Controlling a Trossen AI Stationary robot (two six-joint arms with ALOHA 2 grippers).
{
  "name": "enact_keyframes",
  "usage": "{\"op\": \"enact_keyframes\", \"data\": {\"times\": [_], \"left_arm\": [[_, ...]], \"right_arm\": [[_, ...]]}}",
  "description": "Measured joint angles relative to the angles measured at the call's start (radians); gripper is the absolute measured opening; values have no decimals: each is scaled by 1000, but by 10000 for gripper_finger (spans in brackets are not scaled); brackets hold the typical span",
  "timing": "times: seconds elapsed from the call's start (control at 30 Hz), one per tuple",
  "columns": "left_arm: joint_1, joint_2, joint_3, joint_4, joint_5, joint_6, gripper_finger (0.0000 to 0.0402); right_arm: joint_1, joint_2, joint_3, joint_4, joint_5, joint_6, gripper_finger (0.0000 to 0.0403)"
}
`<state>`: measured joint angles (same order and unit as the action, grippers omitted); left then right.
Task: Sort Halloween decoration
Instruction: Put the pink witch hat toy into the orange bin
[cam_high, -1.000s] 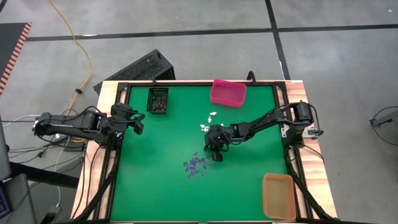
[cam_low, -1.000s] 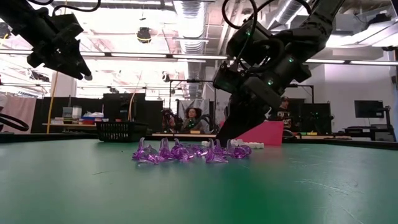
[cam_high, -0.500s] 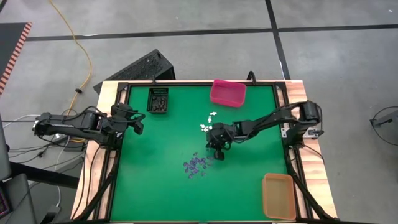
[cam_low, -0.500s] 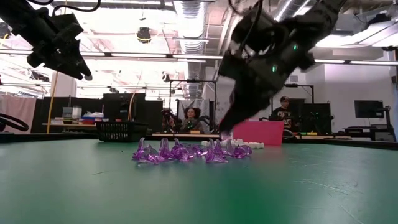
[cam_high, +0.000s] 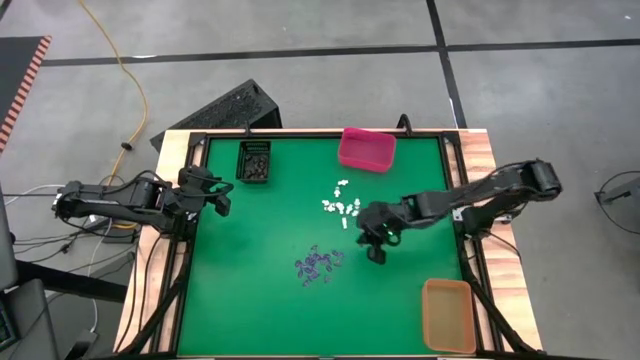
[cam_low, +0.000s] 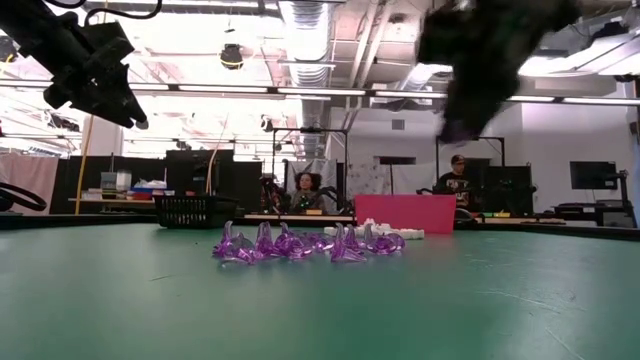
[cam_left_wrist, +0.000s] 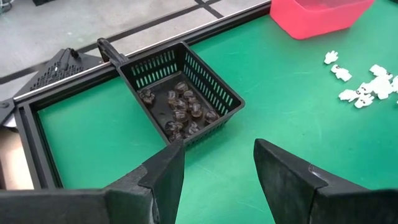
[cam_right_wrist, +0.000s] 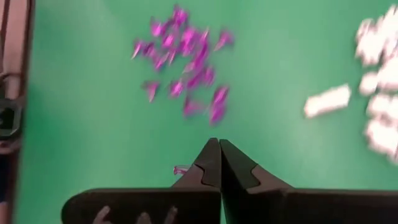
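The Halloween decoration lies on the green mat: a heap of purple trinkets (cam_high: 318, 265) near the middle and a scatter of white ones (cam_high: 340, 205) farther back. Black ones sit in the black basket (cam_left_wrist: 180, 93). My right gripper (cam_high: 377, 256) hangs above the mat to the right of the purple heap (cam_right_wrist: 183, 62). It is shut, with a small purple trinket (cam_right_wrist: 180, 169) showing at its fingertips. My left gripper (cam_left_wrist: 217, 168) waits open and raised at the table's left edge, facing the basket. My right gripper has a purple trinket (cam_right_wrist: 180, 169) at the very ends of its shut fingers, and a bit of it sticks out beside one fingertip (cam_right_wrist: 205, 163). The fingers slant downward. The trinket is lifted clear of the mat. The fingers hide which part of it they have.
A pink bin (cam_high: 366, 148) stands at the far edge. An orange bin (cam_high: 449, 314) stands at the near right corner. The black basket (cam_high: 254, 161) is at the far left. A dark frame runs around the mat. People sit in the room beyond the table.
My right gripper has shut at the right end of the purple heap. It has then risen well clear of the mat, swung toward the table's right edge and rolled somewhat. The heap stays where it was.
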<state>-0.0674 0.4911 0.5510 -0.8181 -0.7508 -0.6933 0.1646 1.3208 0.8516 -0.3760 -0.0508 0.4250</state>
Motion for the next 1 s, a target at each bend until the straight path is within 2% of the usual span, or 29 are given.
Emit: {"op": "enact_keyframes", "data": {"times": [0.13, 0.27, 0.53, 0.7, 1.0], "left_arm": [[0, 0, 0, 0, -8, 17, 183], [0, 0, 0, 0, -21, 18, 183], [0, 0, 0, 0, -18, 15, 183], [0, 0, 0, 0, -22, 0, 183], [0, 0, 0, 1, -24, -10, 183]], "right_arm": [[122, -81, 0, -137, 56, 186, 17], [253, -138, 0, -200, 111, 375, 17], [533, -165, 1, -369, 114, 840, 17], [696, -162, 1, -400, 114, 1114, 17], [871, -160, 1, -526, 106, 1443, 17]]}}
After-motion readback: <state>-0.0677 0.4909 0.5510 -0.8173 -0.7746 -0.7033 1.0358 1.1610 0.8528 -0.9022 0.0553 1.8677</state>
